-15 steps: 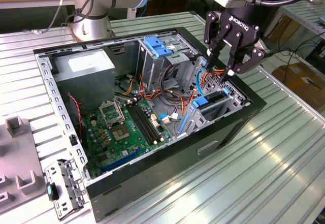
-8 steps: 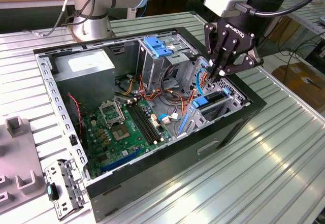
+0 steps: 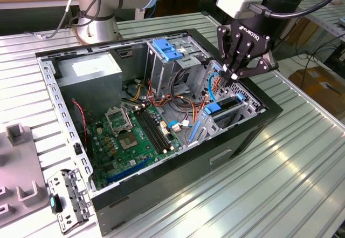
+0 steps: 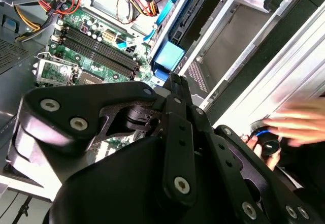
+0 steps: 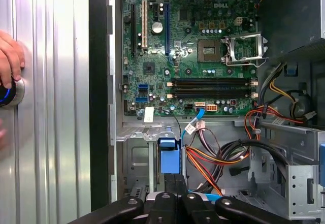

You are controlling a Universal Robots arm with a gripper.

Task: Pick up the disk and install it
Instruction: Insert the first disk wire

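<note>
Nearest, the black gripper [image 5: 175,179] has its fingers drawn together, and I see nothing between them. Just past the tips, the flat silver-grey disk with bright blue plastic carrier rails [image 3: 214,109] sits in the grey metal drive bay [image 3: 252,104] at a front corner of the open black computer case [image 3: 242,141]. Beyond lies the green motherboard [image 5: 188,56]. A person's hand [image 5: 9,56] touches a round blue-lit button [image 5: 10,94] on the ribbed metal table [image 5: 56,132].

We see a ribbed bare-metal bench [image 3: 280,178] with a dull sheen, a matt black metal case [image 3: 237,141], a glossy green circuit board [image 3: 129,135], and smooth blue plastic on the disk [image 3: 220,108].
</note>
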